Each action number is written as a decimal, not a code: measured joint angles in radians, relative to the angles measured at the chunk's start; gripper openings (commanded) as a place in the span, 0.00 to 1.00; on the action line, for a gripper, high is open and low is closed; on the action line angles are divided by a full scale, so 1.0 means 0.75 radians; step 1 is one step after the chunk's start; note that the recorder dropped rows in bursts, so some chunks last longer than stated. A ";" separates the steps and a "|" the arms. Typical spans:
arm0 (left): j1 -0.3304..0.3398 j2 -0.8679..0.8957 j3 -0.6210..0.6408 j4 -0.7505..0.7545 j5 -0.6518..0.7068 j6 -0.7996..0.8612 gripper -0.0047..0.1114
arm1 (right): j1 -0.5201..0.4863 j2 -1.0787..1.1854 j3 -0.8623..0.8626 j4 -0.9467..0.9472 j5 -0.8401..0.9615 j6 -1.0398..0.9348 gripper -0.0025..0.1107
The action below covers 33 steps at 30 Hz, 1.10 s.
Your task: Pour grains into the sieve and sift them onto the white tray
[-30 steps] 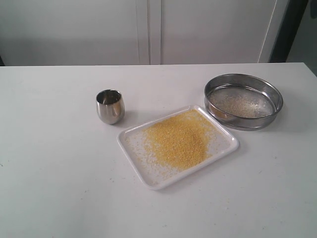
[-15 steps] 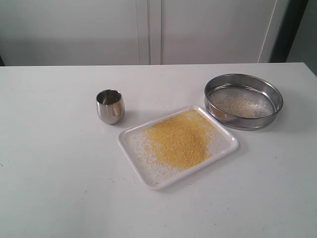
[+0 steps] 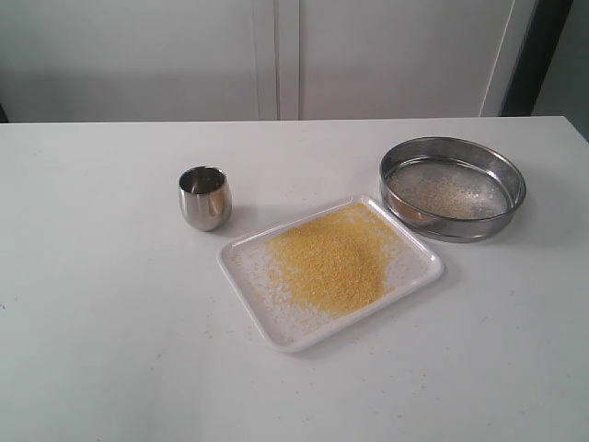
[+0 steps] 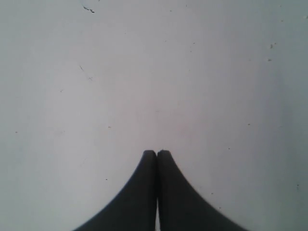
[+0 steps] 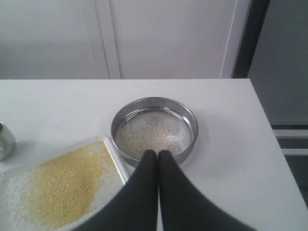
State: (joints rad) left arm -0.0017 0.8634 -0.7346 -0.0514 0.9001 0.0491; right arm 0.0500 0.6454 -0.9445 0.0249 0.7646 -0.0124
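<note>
The left gripper [image 4: 157, 153] is being held with its fingers pressed together on nothing, pointed down at the white table [image 4: 144, 72]. In the exterior view, a steel cup [image 3: 204, 196] is being shown left of centre. The white tray [image 3: 416, 265] is lying at the middle, with the grains [image 3: 331, 260] heaped across it. The sieve [image 3: 515, 189] is sitting at the upper right, just beside the tray's far corner. The right gripper [image 5: 157, 153] is likewise being held closed and empty, raised above the table, with the sieve just beyond its fingertips.
</note>
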 measured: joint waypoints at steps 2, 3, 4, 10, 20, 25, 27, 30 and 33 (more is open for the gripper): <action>0.000 0.000 0.000 0.000 0.000 0.000 0.04 | 0.000 -0.034 0.040 0.000 -0.017 0.000 0.02; 0.000 0.000 0.000 0.000 0.000 0.000 0.04 | 0.000 -0.045 0.054 0.000 -0.024 0.000 0.02; 0.000 0.000 0.000 0.000 0.000 0.000 0.04 | 0.000 -0.054 0.069 0.000 -0.026 0.000 0.02; 0.000 0.000 0.000 0.000 0.000 0.000 0.04 | 0.047 -0.072 0.120 0.000 -0.055 0.000 0.02; 0.000 0.000 0.000 0.000 0.000 0.000 0.04 | 0.117 -0.072 0.124 0.000 -0.061 0.000 0.02; 0.000 0.000 0.000 0.000 0.000 0.000 0.04 | 0.119 -0.108 0.142 0.000 -0.101 0.000 0.02; 0.000 0.000 0.000 0.000 0.000 0.000 0.04 | 0.119 -0.147 0.174 0.000 -0.134 0.000 0.02; 0.000 0.000 0.000 0.000 0.000 0.000 0.04 | 0.119 -0.210 0.239 0.000 -0.174 0.000 0.02; 0.000 0.000 0.000 0.000 0.000 0.000 0.04 | 0.119 -0.269 0.302 0.000 -0.194 0.000 0.02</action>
State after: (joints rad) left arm -0.0017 0.8634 -0.7346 -0.0514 0.9001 0.0491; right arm 0.1394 0.4435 -0.7180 0.0249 0.6187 -0.0124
